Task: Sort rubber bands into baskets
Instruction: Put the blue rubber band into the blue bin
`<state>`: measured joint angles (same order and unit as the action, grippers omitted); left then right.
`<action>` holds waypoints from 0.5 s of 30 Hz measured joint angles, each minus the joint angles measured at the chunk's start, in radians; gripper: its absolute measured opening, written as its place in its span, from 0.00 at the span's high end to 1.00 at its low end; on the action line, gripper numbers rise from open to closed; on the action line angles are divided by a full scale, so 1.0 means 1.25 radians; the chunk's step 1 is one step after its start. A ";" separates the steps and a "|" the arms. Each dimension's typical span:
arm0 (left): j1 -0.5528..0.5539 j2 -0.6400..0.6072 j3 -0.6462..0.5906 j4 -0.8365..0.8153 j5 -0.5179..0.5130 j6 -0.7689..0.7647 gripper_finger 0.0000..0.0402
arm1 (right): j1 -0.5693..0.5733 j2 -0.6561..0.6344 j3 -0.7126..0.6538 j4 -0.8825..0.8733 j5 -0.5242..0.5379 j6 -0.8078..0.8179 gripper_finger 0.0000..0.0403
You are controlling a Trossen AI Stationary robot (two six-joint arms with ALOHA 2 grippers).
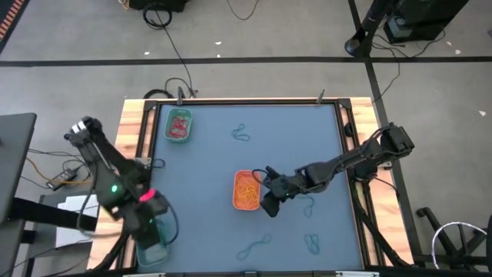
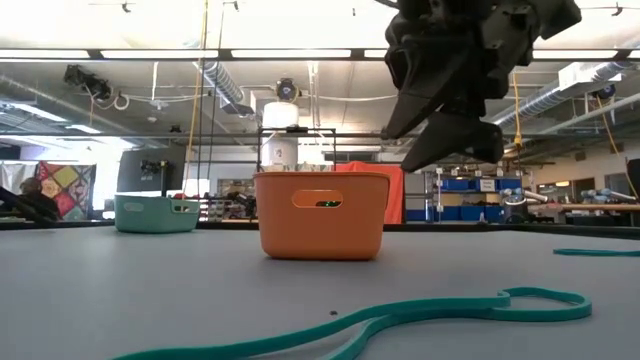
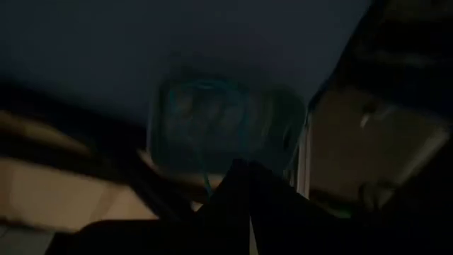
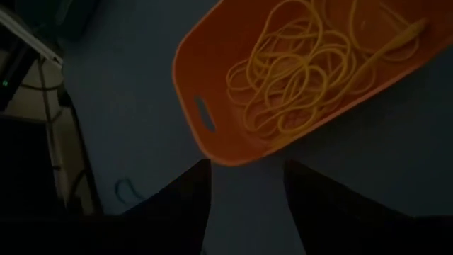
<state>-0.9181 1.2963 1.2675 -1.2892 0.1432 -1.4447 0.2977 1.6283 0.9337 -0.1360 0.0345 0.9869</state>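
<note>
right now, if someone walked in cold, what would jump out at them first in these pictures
The orange basket near the table's middle, piled with yellow-orange rubber bands, draws the eye first, with the open right gripper hovering just beside it. Next come the teal rubber bands scattered loose on the blue mat. The left gripper, shut, hangs over the teal basket at the table's near left corner, and a green basket holding red bands sits far left.

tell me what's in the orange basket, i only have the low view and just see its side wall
Observer: The orange basket holds a heap of orange-yellow rubber bands.
Operator: is the right gripper carrying one
Observer: No, the right gripper is open and empty, just beside the basket.
Operator: where's the left arm
Observer: The left gripper is shut over the teal basket at the table's near left corner.
</note>
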 joint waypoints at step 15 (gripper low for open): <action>-0.089 0.151 -0.013 0.168 0.020 -0.108 0.99 | 0.007 0.000 0.000 -0.038 -0.007 -0.038 0.53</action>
<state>-1.0298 1.4852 1.2507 -1.0799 0.1677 -1.5800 0.3067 1.6283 0.9337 -0.1832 0.0254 0.9390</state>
